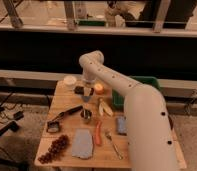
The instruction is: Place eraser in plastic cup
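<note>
Main risk: the plastic cup (69,82) stands at the far left edge of the table (62,100). It looks light and translucent, so a low or off-centre approach could tip it or push it off the edge. Second risk: a mix-up with the small dark metal cup (85,116) near the table's middle, which is narrower and the wrong target. The small dark block I take for the eraser (80,90) lies on the far side, just right of the plastic cup and close against the gripper (87,91). A round orange object (98,89) sits just right of that, close enough to be bumped or dragged along. The gripper is partly open; whether it has hold of the block cannot be told here. Pose: the arm (142,115) rises from the near right, runs far-left to a bent elbow, then drops straight down, with the gripper pointing at the table, low over the far row.
</note>
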